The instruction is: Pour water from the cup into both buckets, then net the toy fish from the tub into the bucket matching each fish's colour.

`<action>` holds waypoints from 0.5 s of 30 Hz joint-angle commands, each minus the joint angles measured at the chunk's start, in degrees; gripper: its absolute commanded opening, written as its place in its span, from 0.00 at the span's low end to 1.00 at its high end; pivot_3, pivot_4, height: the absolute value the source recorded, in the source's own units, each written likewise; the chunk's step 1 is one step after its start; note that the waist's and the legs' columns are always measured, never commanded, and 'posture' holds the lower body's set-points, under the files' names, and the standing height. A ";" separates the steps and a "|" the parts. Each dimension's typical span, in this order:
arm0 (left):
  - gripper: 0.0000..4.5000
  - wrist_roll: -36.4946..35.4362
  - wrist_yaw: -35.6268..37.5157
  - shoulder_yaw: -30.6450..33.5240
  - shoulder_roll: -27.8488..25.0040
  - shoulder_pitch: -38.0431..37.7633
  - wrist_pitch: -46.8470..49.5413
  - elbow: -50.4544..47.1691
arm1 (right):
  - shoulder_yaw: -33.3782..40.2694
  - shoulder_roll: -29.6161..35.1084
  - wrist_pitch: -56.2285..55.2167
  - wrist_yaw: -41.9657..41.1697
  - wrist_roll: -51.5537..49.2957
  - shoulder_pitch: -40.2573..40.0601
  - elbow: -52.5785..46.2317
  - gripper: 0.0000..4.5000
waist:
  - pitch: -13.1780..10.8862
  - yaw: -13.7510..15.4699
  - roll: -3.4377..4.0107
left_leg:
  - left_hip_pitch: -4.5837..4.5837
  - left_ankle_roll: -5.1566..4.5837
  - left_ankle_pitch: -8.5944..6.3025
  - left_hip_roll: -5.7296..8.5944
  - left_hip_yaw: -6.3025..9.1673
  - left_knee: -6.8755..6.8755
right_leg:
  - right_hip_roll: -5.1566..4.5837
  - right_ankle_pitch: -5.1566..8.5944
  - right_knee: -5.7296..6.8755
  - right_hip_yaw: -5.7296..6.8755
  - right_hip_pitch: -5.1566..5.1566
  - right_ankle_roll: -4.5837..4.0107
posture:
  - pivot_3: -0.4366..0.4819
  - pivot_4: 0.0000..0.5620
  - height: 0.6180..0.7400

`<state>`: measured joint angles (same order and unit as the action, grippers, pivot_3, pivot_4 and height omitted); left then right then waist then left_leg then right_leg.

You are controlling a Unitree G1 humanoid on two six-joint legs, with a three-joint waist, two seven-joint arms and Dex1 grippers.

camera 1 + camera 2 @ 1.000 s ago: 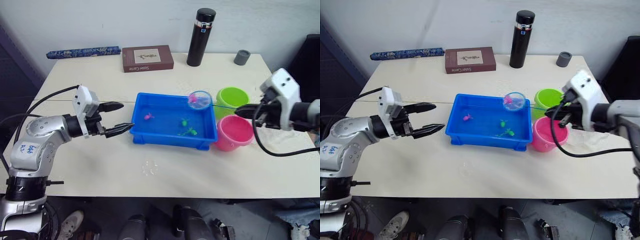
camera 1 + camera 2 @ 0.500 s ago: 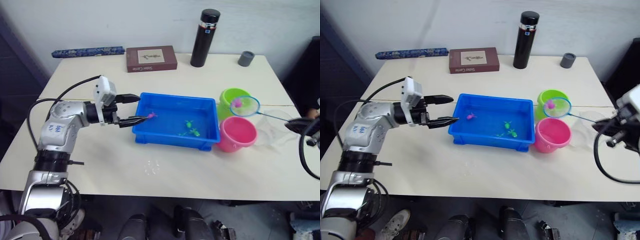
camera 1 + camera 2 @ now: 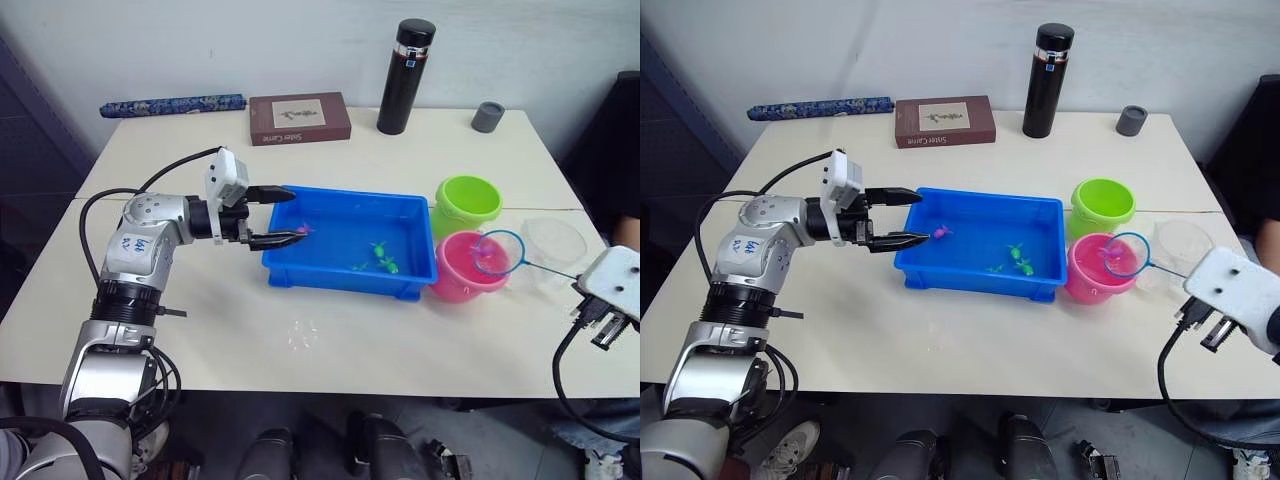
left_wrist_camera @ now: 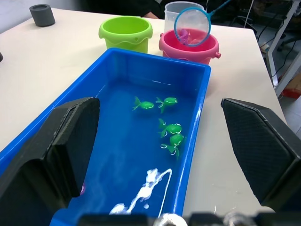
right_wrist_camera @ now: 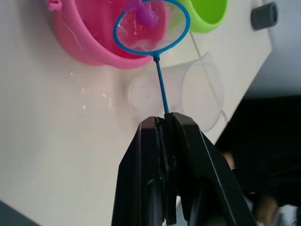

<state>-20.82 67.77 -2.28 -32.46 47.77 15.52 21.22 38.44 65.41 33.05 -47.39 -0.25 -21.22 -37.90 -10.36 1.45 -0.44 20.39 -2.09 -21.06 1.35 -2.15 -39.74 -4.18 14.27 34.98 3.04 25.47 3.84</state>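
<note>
Net [image 5: 151,26] hoop sits over the pink bucket [image 3: 462,268], at its far-right rim, pink fish [image 5: 146,15] in the mesh. Right gripper [image 5: 165,123] has its fingers clenched on the net's thin handle; that grip is clear in the right wrist view, while the head views only give the white wrist housing at the right table edge.

Left gripper [image 3: 283,216] is at the near-left end of the tub [image 3: 418,285], fingers released and spread wide, one tip over the tub rim, the other just outside it. Left wrist view looks down the length of the tub: four or five green fish [image 4: 170,127] clustered toward the far end, a trace of pink at the near-left corner behind a finger. Head views resolve that as a pink fish [image 3: 303,230] right by the lower fingertip.

Green bucket [image 3: 468,200] stands just behind the pink one, touching or nearly so; contents can't be made out. Clear cup [image 3: 554,243] is just right of the buckets, upright.

Tabletop [image 3: 200,330] is pale cream, with a small wet patch [image 3: 303,337] in front of the tub. Along the back edge: black flask [image 3: 404,75], small grey cup [image 3: 486,116], brown book [image 3: 298,118], rolled blue patterned item [image 3: 172,104]. White wall behind.
</note>
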 commanded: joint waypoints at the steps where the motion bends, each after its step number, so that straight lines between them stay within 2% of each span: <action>1: 0.99 0.19 0.37 1.07 -0.50 0.82 -0.61 -0.50 | -0.24 -0.28 -9.65 0.69 5.83 -0.46 0.96 0.00 | 0.00 0.00 0.00 | 0.00 0.00 0.00 0.00 0.00 -0.02 | 0.00 0.00 0.01 0.00 -0.01 0.00 | 0.48 0.27 1.00; 10: 0.99 0.33 0.34 1.31 -0.20 0.67 -0.48 -0.72 | -1.09 -0.47 -25.95 2.25 18.86 -1.63 6.17 0.00 | 0.00 0.02 0.00 | 0.02 0.00 0.00 0.00 0.00 -0.19 | 0.01 -0.01 0.01 -0.01 -0.03 0.01 | 0.48 0.27 1.00; 15: 0.99 0.37 0.36 1.21 -0.07 0.54 -0.44 -0.82 | -0.50 -1.66 -34.65 6.31 25.66 -1.23 8.57 0.00 | 0.00 0.01 0.00 | 0.01 0.00 0.00 0.00 -0.01 -0.22 | 0.04 -0.01 0.07 -0.03 -0.03 0.01 | 0.48 0.27 1.00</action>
<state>-20.17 68.02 -2.27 -32.44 47.77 15.52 21.21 36.00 64.38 0.85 -42.80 23.06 -23.00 -29.27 -10.36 1.47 -0.45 20.40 -2.09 -21.06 1.34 -2.17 -39.96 -4.14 14.27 35.07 3.01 25.44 3.84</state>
